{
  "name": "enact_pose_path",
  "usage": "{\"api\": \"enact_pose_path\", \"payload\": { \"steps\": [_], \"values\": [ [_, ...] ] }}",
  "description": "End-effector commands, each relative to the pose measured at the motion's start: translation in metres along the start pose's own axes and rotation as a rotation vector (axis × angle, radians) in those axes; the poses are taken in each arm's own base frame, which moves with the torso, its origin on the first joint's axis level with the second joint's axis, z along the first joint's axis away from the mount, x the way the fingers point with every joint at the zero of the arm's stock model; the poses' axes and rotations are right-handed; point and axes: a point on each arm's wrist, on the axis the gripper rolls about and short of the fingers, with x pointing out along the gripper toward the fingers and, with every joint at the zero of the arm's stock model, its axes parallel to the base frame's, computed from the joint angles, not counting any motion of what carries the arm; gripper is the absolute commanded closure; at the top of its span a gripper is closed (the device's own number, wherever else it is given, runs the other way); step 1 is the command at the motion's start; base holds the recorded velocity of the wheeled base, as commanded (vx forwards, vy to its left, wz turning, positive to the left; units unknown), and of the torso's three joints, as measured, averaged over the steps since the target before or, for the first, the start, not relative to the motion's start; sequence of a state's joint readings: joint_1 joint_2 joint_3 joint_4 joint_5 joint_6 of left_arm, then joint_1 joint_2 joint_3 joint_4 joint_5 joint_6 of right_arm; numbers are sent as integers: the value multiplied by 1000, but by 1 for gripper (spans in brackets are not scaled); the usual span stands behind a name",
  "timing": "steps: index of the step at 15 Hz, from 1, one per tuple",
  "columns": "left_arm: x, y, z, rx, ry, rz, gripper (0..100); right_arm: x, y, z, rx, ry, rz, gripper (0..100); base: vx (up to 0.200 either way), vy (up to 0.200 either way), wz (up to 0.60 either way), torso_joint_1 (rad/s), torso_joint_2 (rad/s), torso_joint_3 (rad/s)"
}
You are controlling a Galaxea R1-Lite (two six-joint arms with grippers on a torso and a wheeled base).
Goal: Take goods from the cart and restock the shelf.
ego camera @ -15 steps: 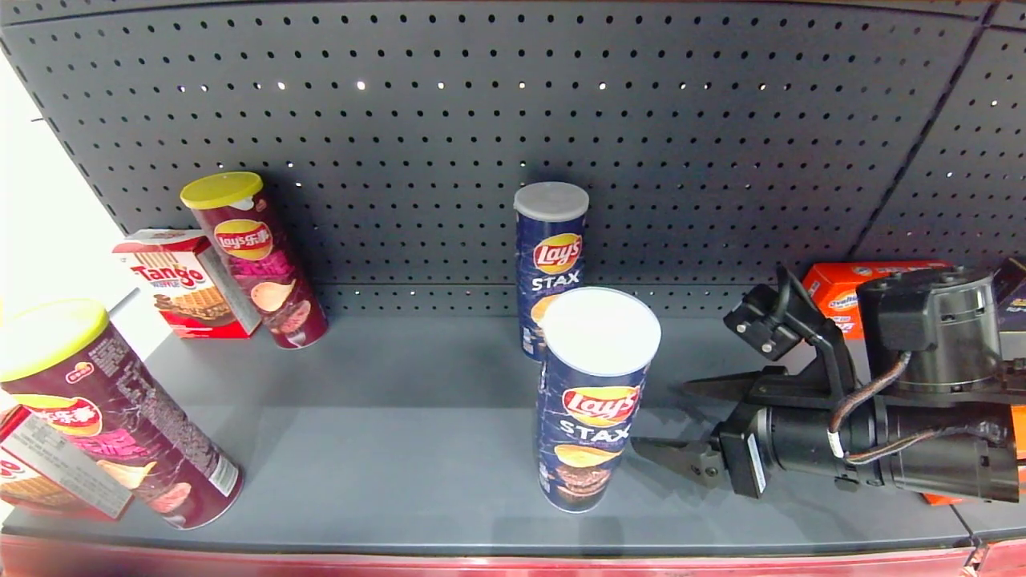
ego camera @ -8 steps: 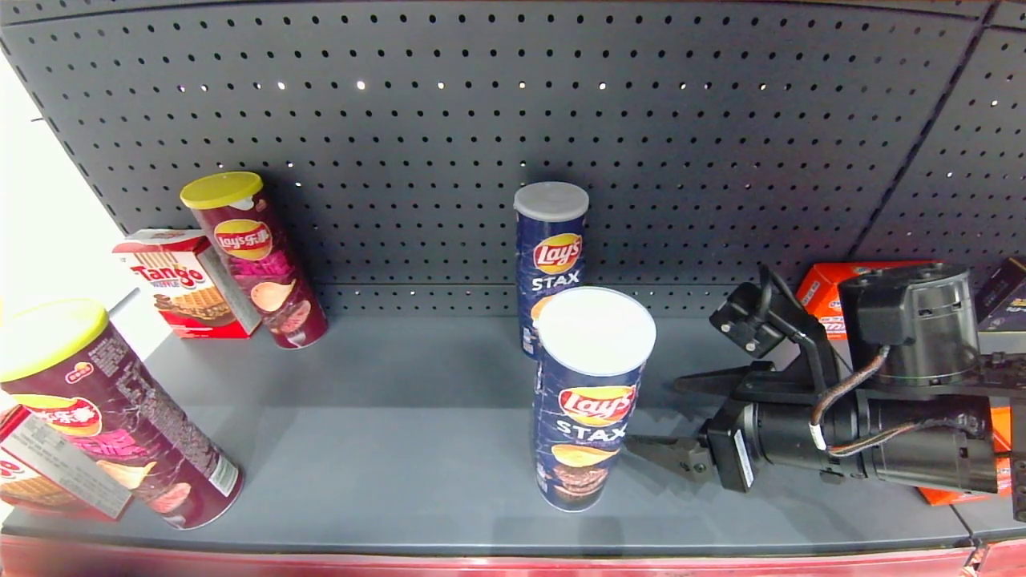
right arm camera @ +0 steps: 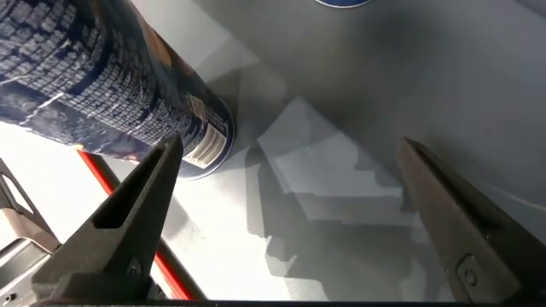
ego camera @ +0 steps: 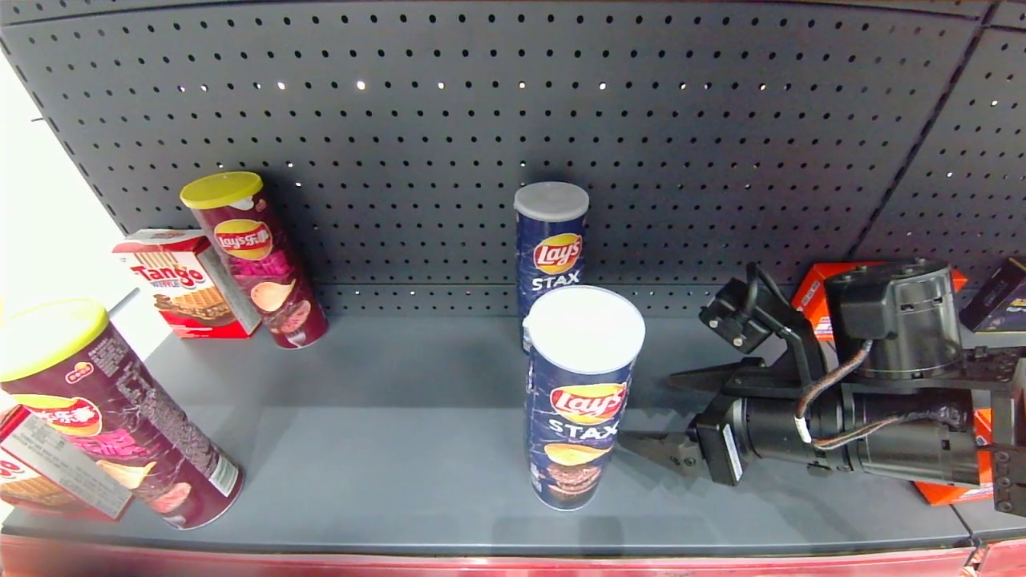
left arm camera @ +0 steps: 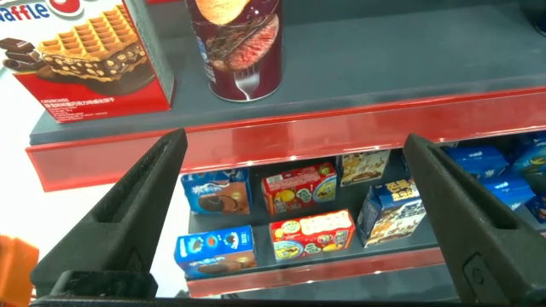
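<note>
A tall blue chip can (ego camera: 581, 401) with a white lid stands upright at the front middle of the grey shelf (ego camera: 385, 433). A second blue can (ego camera: 551, 256) stands behind it by the pegboard. My right gripper (ego camera: 673, 410) lies level just right of the front can, open, its nearer fingertip (ego camera: 641, 443) at the can's side. In the right wrist view the can (right arm camera: 111, 77) leans past one finger of the open right gripper (right arm camera: 290, 149). My left gripper (left arm camera: 294, 145) is open and holds nothing, in front of the shelf's red front edge (left arm camera: 281, 136).
Two maroon cans (ego camera: 256, 264) (ego camera: 112, 417) and a waffle box (ego camera: 188, 284) stand at the shelf's left. Orange boxes (ego camera: 817, 292) sit behind the right arm. A lower shelf holds several small snack boxes (left arm camera: 299, 192). Bare shelf lies between the maroon cans and the blue cans.
My right gripper has moved left along the shelf, and the front blue can has shifted a little left with it. The other goods have not moved.
</note>
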State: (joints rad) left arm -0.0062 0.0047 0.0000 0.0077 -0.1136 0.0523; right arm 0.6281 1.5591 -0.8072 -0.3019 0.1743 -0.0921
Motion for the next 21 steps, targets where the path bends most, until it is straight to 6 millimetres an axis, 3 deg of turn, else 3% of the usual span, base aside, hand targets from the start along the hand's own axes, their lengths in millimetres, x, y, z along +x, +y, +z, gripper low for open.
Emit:
{"api": "enact_pose_path", "payload": {
  "steps": [1,21],
  "values": [
    [0,0,0,0,1,0,0,1,1,0,-1,1,3,0,0,0,0,0,0,0],
    [0,0,0,0,2,3,0,10,7,0,-12,13,29,0,0,0,0,0,0,0]
  ]
}}
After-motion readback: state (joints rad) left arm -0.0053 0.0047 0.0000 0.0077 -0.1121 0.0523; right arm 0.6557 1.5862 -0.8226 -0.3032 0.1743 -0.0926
